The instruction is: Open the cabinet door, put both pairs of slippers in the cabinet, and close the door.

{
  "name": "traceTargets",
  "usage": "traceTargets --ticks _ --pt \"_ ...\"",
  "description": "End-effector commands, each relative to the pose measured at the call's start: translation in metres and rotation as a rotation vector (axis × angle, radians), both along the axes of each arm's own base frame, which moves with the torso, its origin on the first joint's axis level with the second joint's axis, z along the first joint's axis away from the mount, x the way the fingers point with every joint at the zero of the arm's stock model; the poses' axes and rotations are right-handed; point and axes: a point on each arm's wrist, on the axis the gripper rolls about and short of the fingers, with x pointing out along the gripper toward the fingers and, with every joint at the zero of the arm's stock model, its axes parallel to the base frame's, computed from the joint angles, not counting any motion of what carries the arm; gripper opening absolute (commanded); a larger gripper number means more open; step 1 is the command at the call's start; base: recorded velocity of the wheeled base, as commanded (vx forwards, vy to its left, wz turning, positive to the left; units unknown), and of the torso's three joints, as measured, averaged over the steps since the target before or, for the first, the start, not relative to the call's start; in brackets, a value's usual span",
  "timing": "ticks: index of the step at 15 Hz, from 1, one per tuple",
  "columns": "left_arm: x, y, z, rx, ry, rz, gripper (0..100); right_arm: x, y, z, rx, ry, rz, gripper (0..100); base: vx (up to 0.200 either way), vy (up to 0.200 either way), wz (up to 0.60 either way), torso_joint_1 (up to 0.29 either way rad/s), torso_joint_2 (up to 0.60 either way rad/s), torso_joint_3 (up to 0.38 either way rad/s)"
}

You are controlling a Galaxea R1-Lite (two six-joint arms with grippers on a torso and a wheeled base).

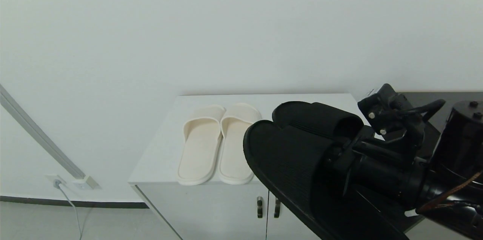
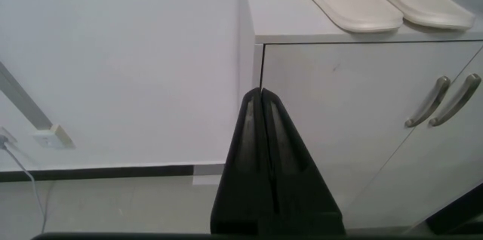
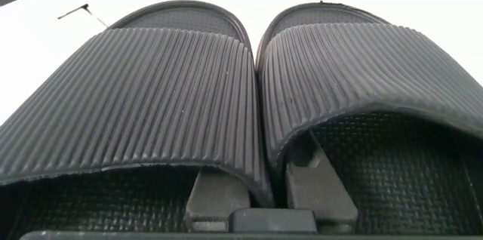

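Black slippers (image 1: 298, 149) loom closest, held in the air. The right gripper (image 3: 264, 195) pinches their inner edges together. Cream slippers (image 1: 217, 143) lie side by side atop the white cabinet (image 1: 160, 157) — doors shut — against a white wall (image 1: 151, 25). The left gripper (image 2: 262, 100), jaws pressed together, hangs near the cabinet's corner.

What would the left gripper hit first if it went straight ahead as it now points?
Likely the cabinet's closed left door, near its outer top corner; the left gripper aims at that edge, so it might miss.
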Motion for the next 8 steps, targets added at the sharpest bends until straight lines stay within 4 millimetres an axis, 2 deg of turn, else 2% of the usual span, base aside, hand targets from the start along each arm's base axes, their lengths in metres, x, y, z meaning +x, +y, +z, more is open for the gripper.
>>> traceTargets --ticks 1,6,8 --pt "0.0 0.0 0.0 0.0 0.0 -0.001 0 -0.0047 -0.0033 0.0023 0.004 -0.013 0.01 0 0.0 0.0 0.0 0.0 0.0 0.0" --pt "0.0 0.0 0.0 -0.003 0.0 0.0 0 -0.0061 -0.0022 0.0002 -0.004 -0.006 0.017 0 0.0 0.0 0.0 0.0 0.0 0.0" --pt "0.0 0.0 0.0 -0.003 0.0 0.0 0 -0.0077 -0.0034 -0.0004 -0.007 -0.006 0.019 0 -0.2 0.0 0.0 0.005 0.0 -0.002"
